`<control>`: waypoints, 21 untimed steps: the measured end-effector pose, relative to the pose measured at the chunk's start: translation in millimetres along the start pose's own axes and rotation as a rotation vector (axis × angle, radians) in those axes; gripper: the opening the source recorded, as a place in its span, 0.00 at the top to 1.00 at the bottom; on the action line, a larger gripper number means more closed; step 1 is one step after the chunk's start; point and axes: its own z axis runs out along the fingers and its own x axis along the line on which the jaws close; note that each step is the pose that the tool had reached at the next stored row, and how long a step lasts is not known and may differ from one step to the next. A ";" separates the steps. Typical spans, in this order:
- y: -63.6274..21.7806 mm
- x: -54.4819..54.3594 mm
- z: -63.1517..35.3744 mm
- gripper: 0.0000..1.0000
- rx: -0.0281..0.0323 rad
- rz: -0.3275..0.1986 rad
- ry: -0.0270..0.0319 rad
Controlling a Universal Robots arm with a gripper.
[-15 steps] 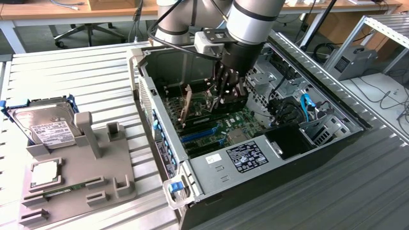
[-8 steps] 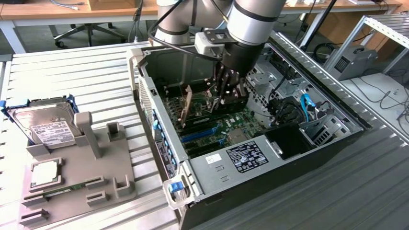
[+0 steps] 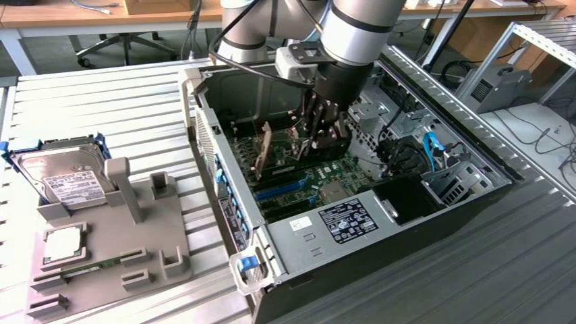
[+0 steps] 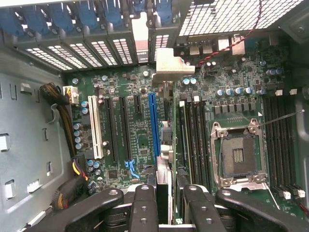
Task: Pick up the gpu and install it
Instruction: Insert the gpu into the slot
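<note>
One arm reaches down into the open computer case (image 3: 270, 243) in the exterior view, its gripper (image 3: 317, 138) low over the motherboard (image 3: 306, 182), and the gpu (image 3: 266, 156) stands on edge between the fingers (image 3: 308, 128), its metal bracket at the end toward the exterior view's left. On the desk (image 3: 135, 94) at the exterior view's left sits a grey holder tray (image 3: 135, 229) carrying a hard drive (image 3: 63, 177). In the wrist view, the two black fingers (image 4: 145, 208) pinch the gpu (image 4: 166, 159) edge-on, its silver bracket (image 4: 171, 65) up against the slot openings at the case's rear wall. The card hangs over the motherboard (image 4: 222, 82), between the blue expansion slot (image 4: 153, 123) and the black memory slots (image 4: 193, 135); the empty processor socket (image 4: 239, 154) lies well beside it.
</note>
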 end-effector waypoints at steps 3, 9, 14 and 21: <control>-0.1 1.3 0.1 0.74 0.0000 0.000 0.0001; -0.4 3.4 0.2 0.74 0.0000 0.000 0.0000; -0.6 5.4 0.4 0.74 0.0000 0.000 0.0000; -0.9 7.8 0.5 0.74 0.0000 0.000 0.0001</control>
